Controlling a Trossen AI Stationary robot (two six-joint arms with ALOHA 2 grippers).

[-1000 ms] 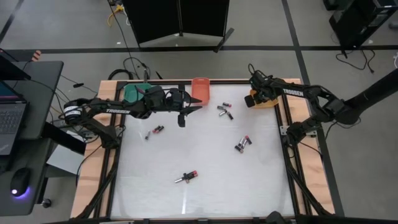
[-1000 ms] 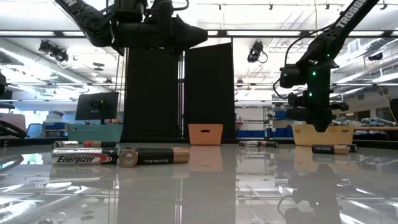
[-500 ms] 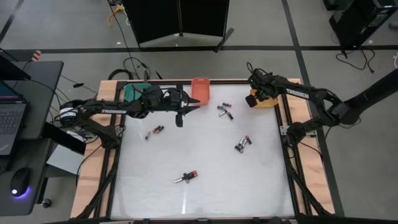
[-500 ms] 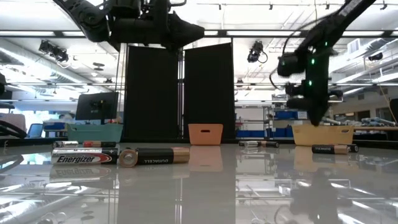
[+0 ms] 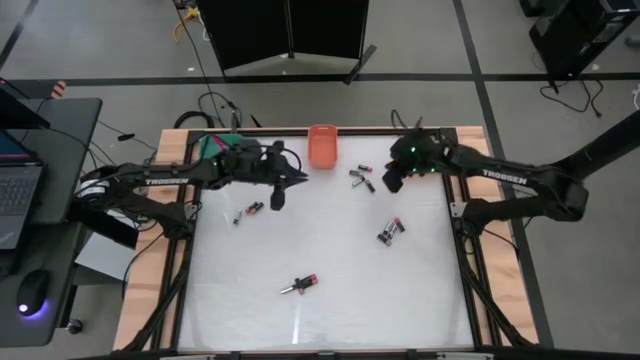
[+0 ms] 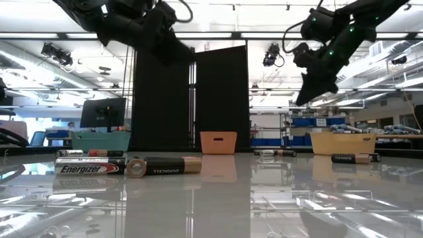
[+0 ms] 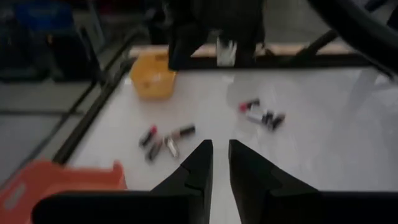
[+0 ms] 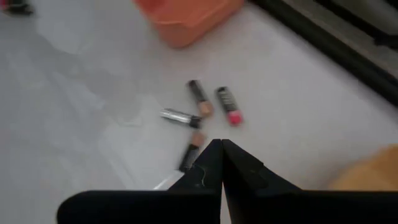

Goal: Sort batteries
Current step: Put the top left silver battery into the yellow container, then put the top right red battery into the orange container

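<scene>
Batteries lie scattered on the white table: a cluster (image 5: 361,180) at the far middle (image 8: 199,99), another at the right, a few nearer the front and a few at the left. My left gripper (image 5: 277,197) hovers right of those left batteries, its fingers (image 7: 221,149) a narrow gap apart with nothing between them. My right gripper (image 5: 390,182) hangs in the air just right of the far cluster, shut (image 8: 221,149) and holding nothing.
An orange bin (image 5: 322,145) stands at the far edge, a green bin (image 5: 212,148) at the far left under my left arm, and a yellow bin (image 7: 152,74) at the far right. Two large batteries (image 6: 89,168) lie close to the low camera.
My right gripper has left the yellow bin, rising and swinging toward the table's left to a spot beside the far battery cluster, and has tipped and rolled on the way. My left gripper has drawn back a little toward the table's left edge and tipped down away from level.
</scene>
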